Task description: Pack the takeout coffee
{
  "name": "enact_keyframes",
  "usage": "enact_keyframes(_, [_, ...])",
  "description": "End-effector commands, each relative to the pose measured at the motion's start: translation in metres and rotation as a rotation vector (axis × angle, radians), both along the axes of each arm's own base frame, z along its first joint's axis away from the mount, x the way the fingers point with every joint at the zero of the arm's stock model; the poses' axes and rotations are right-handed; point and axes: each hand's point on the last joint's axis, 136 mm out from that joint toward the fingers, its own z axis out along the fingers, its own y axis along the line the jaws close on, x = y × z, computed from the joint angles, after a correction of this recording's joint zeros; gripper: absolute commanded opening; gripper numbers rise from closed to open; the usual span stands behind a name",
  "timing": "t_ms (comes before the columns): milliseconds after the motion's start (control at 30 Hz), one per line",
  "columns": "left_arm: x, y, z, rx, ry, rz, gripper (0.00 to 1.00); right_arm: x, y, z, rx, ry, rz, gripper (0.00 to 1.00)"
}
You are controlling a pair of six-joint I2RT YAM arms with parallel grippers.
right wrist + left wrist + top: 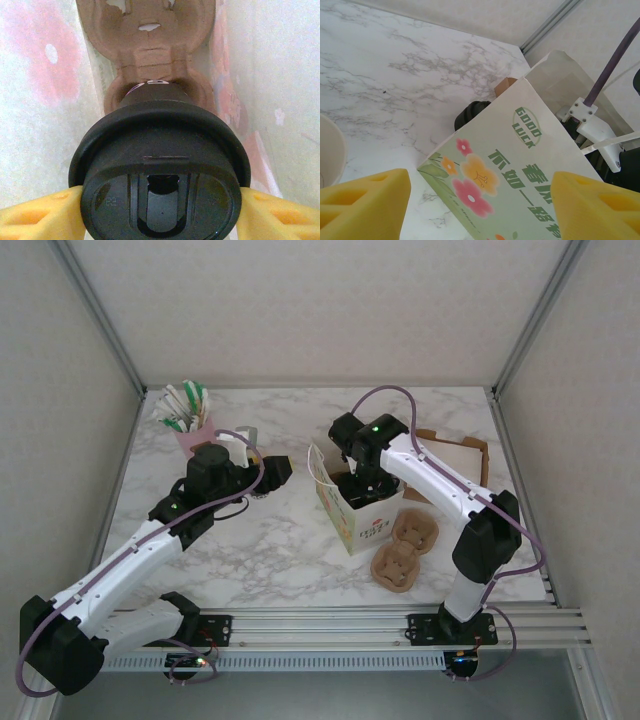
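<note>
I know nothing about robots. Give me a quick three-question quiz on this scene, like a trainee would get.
1. True or false: the small paper cup with a round black plastic lid stands inside the flower-printed paper bag.
2. The cup sits in: A) a brown moulded pulp carrier, B) a metal tray, C) a glass bowl.
3. Fill in: the yellow foam fingers of the right pincer flank the cup's ____.
Key: 1 true; 2 A; 3 lid.

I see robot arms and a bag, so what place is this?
Probably a robot practice booth set up like a coffee takeaway counter. Clues: two robot arms bolted to a metal rail at a marble-look table, and the takeout coffee inside a paper bag beside a cardboard cup carrier.
</note>
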Motion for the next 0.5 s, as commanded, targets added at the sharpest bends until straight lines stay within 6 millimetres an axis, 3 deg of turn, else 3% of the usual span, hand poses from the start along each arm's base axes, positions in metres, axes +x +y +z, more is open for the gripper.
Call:
enact_keyframes(0, [-0.0030,-0.0009,0.0090,-0.018,-0.016,-0.001,0.74,-0.0049,-0.0069,0.0011,-0.020,0.024,-0.013,0.71])
enact_keyframes(467, [-0.0037,-0.0002,0.0113,-0.019,-0.020,0.000,0.74,-0.0047,-0.0072,0.0072,-0.019,0.019,-0.015,0.74])
